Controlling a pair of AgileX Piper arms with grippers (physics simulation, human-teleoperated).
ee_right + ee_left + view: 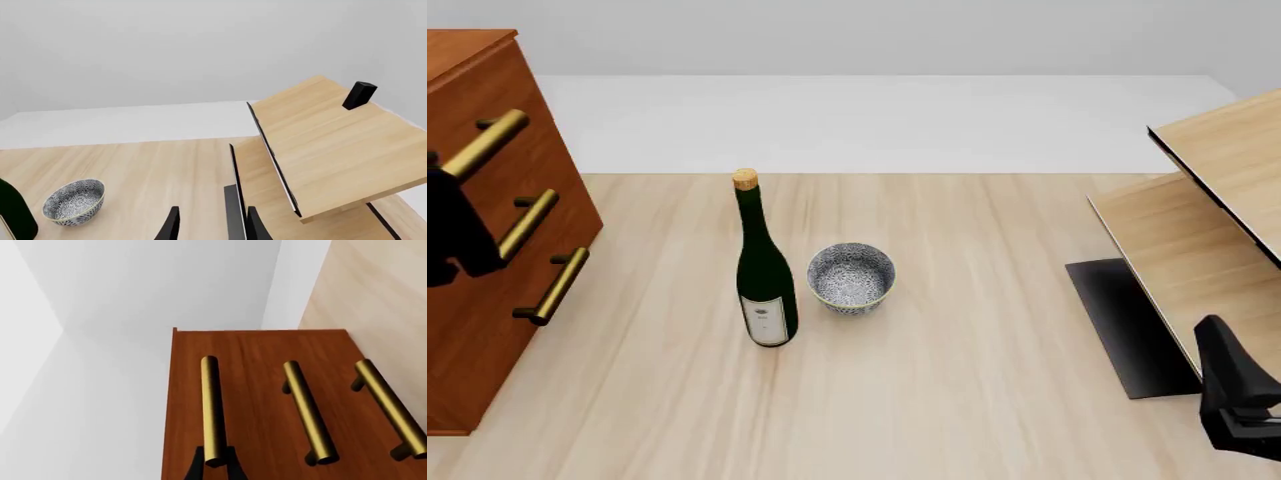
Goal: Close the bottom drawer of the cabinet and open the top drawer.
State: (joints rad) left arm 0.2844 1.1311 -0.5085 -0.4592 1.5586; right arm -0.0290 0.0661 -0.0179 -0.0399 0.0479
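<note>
The cabinet (481,330) stands at the table's left edge, with all three drawer fronts flush. My left gripper (447,190) is at the top drawer's brass handle (490,142). In the left wrist view the black fingers (198,466) sit tight on both sides of that handle's (211,405) near end. The middle handle (308,410) and the bottom drawer's handle (392,407) lie beside it. The bottom drawer (507,350) looks closed. My right gripper (1234,405) is open and empty at the front right, next to the pale shelf.
A green wine bottle (763,270) and a patterned bowl (851,277) stand mid-table. A pale wooden shelf (1214,220) on a black base (1128,325) is at the right. A small black block (359,95) sits on its top board.
</note>
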